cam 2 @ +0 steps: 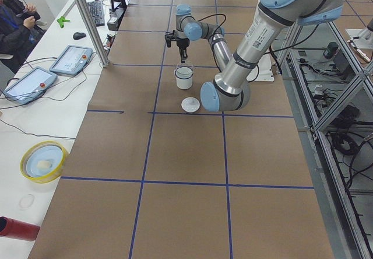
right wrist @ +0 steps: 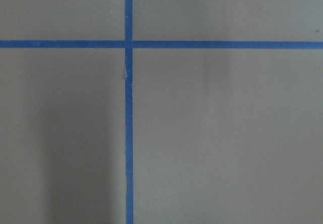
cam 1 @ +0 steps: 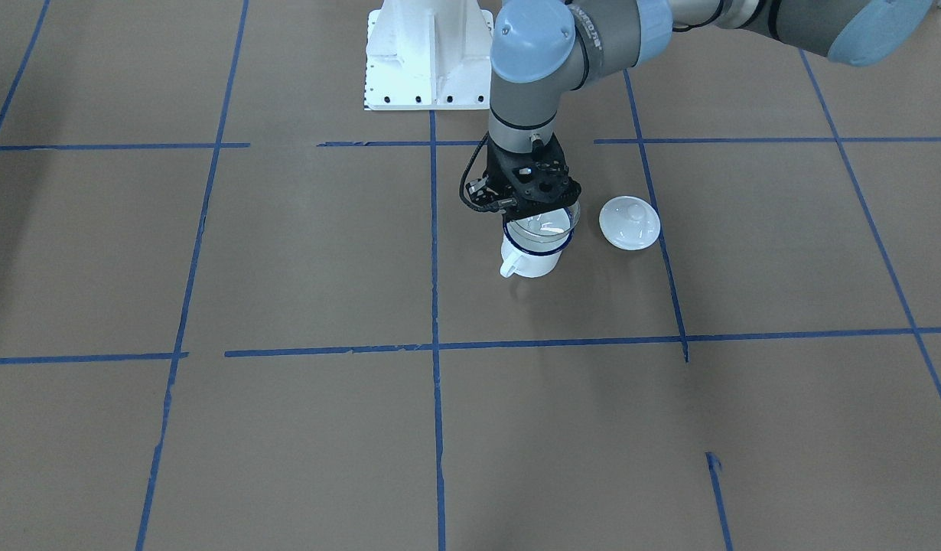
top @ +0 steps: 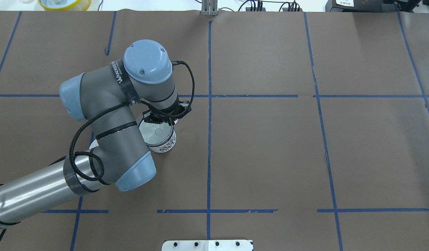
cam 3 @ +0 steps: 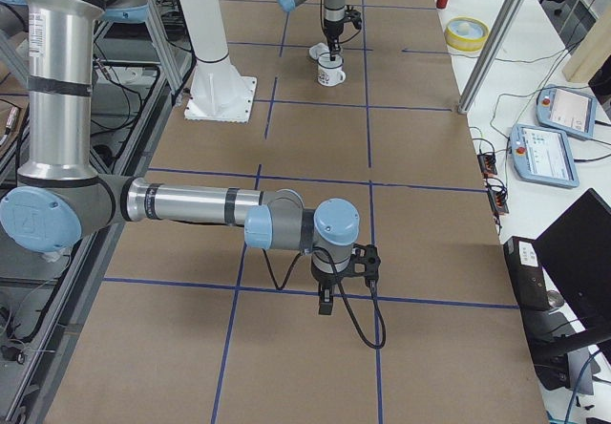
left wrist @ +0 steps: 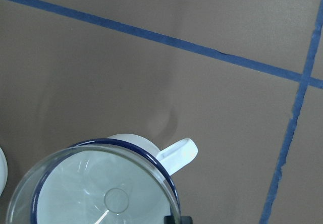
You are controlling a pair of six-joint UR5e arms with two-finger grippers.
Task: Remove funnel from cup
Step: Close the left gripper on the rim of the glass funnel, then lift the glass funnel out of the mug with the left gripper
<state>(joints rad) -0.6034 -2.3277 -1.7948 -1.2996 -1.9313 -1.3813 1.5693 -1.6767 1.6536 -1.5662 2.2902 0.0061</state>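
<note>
Funnel [cam 1: 543, 223] is sitting in cup [cam 1: 532, 262], left gripper [cam 2: 183, 56] hanging right over it.
Near, from the right side: right gripper [cam 3: 325, 302] is pointing down over table [cam 3: 315, 137], can't tell whether it's open or closed. Far: cup is standing upright, handle sticking out sideways, white lid [cam 1: 629, 222] lying just beside; left fingers are hiding behind the gripper body, can't tell if they're clamping.

Funnel [left wrist: 81, 183]: clear cone with a wide round rim, upright with its spout down, seated in the mouth of the cup; its rim sits just over the blue rim.
Cup [cam 1: 533, 262]: small, white enamel, dark blue rim, white loop handle, upright on the brown paper.
</note>
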